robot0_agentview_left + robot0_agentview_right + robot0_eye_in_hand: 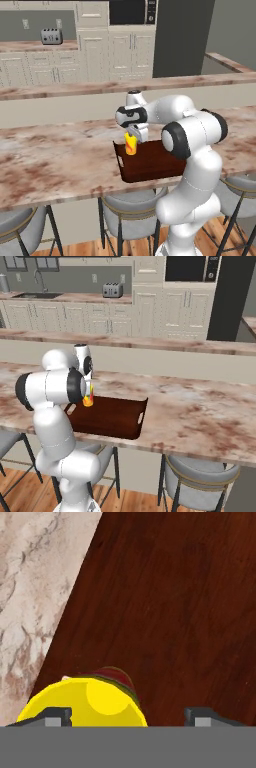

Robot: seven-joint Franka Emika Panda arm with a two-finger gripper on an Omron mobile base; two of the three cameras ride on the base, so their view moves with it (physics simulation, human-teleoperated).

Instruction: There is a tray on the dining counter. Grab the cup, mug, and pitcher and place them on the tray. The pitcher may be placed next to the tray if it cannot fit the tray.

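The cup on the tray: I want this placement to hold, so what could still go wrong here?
1. In the hand view, one fingertip overlaps the cup while the other stands clear; a sideways retreat of the open gripper could tip it.
2. The cup stands near the tray's left rim, so a nudge might push it against the rim or onto the dining counter.
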